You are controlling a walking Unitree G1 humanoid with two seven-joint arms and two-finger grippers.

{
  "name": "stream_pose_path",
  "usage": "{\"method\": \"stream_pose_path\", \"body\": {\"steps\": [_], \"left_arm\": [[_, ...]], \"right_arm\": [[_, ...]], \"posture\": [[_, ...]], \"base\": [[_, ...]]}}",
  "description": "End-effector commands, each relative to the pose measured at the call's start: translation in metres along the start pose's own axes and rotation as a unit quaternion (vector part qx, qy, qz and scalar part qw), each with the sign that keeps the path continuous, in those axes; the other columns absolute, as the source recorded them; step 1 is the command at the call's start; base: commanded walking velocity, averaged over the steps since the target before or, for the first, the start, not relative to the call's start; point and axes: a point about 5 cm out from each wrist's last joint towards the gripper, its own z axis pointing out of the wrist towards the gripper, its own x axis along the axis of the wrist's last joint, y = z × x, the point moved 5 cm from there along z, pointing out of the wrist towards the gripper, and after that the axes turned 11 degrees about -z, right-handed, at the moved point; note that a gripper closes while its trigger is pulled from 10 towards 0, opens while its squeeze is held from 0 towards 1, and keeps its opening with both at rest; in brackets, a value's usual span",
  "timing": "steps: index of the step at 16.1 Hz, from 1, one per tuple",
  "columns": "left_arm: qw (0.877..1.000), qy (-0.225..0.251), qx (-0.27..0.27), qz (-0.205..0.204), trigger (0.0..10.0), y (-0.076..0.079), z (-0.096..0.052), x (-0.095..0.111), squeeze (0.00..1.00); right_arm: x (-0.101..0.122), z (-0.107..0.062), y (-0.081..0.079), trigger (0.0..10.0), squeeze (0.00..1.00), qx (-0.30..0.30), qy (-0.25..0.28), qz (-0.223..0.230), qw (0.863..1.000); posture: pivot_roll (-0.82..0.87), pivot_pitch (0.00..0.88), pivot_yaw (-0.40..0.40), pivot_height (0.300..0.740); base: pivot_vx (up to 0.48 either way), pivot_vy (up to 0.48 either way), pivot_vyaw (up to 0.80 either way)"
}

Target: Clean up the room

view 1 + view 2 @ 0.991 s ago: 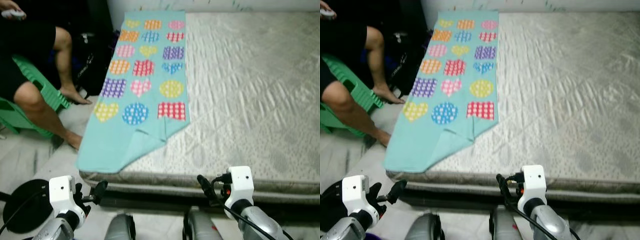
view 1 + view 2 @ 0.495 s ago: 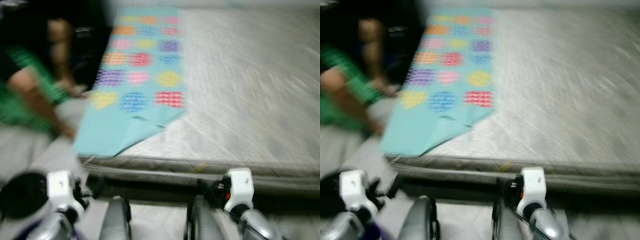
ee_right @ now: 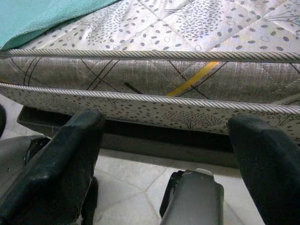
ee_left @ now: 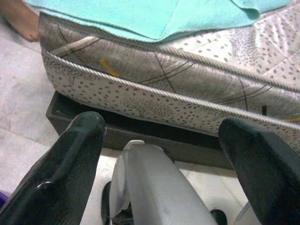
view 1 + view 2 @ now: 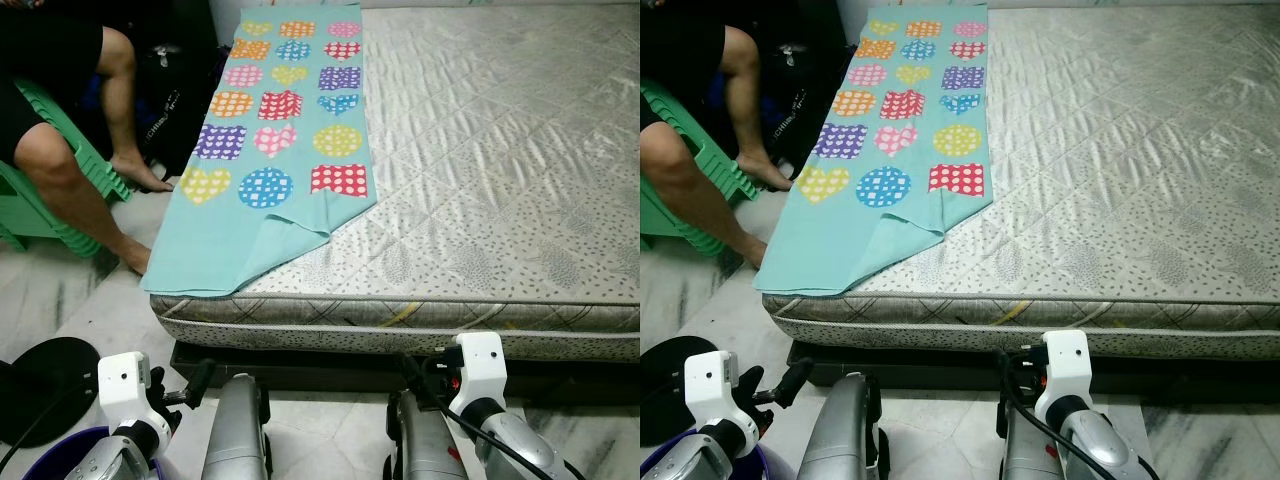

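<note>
Person's bare legs [image 5: 70,170] on a green plastic chair [image 5: 40,210] at far left. Teal blanket [image 5: 270,160], soft, printed with dotted hearts, circles and squares, lies along the left strip of a quilted, satiny grey mattress [image 5: 500,170], its near corner folded and resting on top. Left claw [image 4: 164,154] and right claw [image 3: 166,159] hang over the tiled floor [image 5: 320,440], fingers spread and empty, a little higher than the blanket.
</note>
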Motion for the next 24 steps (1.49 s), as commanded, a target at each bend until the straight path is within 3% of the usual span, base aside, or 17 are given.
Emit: {"method": "stream_pose_path", "body": {"steps": [1, 9, 24], "left_arm": [[1.000, 0.004, 0.003, 0.001, 10.0, -0.0035, -0.0024, 0.0012, 0.00], [0.999, 0.026, -0.013, -0.015, 10.0, 0.0005, -0.0043, 0.0077, 0.00], [0.999, 0.025, -0.019, -0.015, 10.0, 0.0020, -0.0032, 0.0081, 0.00]], "right_arm": [[-0.0022, -0.0005, -0.0007, 10.0, 0.00, 0.004, -0.002, 0.005, 1.000], [0.0000, -0.0007, -0.0011, 10.0, 0.00, 0.006, 0.005, 0.010, 1.000], [0.0040, 0.0001, -0.0037, 10.0, 0.00, 0.019, 0.017, 0.014, 1.000]], "posture": [[-0.08, 0.176, 0.058, 0.586], [-0.08, 0.181, 0.058, 0.586], [-0.08, 0.191, 0.058, 0.586]], "base": [[0.000, 0.000, 0.00], [0.000, 0.000, 0.00], [0.339, 0.000, 0.00]]}}
